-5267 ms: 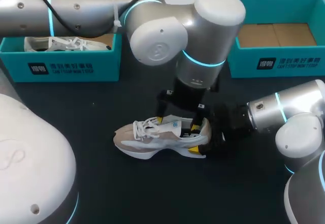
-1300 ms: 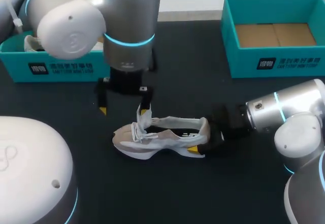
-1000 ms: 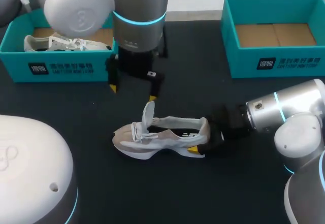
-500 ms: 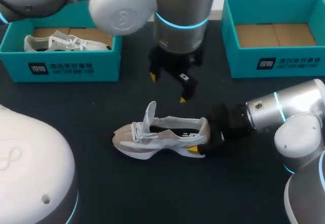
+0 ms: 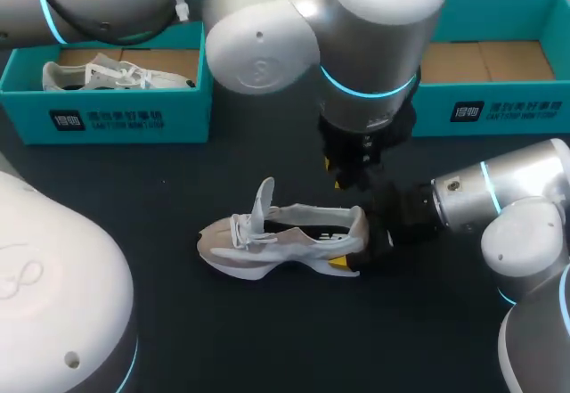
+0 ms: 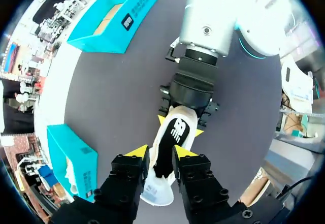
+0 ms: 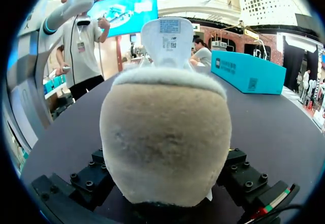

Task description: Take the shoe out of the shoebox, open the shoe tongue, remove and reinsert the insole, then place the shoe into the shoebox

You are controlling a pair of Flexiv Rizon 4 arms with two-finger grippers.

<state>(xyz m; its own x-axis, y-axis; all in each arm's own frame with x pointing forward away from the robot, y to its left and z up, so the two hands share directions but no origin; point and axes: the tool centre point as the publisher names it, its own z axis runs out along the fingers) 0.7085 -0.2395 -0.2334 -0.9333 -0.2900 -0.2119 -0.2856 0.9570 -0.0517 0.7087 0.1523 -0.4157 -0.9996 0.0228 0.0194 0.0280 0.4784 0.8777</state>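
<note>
Shoe (image 5: 285,241): out of both boxes, standing on its sole on the dark table (image 5: 267,339), near the middle, toe toward my left side and heel toward my right. Tongue (image 5: 262,201): raised, standing almost upright over the laces.

Right arm: enters low from the right, with the forearm roughly level with the table top. Right gripper (image 6: 179,126): in line with the length of the shoe, clamped on the heel, one yellow tip on each side of it. In the right wrist view the heel counter sits between the two fingers.

Left arm: enters from the upper left and reaches past the middle, wrist pointing straight down. Left gripper (image 6: 160,153): hangs above the heel end of the shoe, clear of it and close to the right wrist. Its fingers stand slightly apart with nothing between them.

Left shoebox (image 5: 116,108): at the far left edge, holding a second shoe (image 5: 107,77). Right shoebox (image 5: 481,112): at the far right, cardboard floor bare.
</note>
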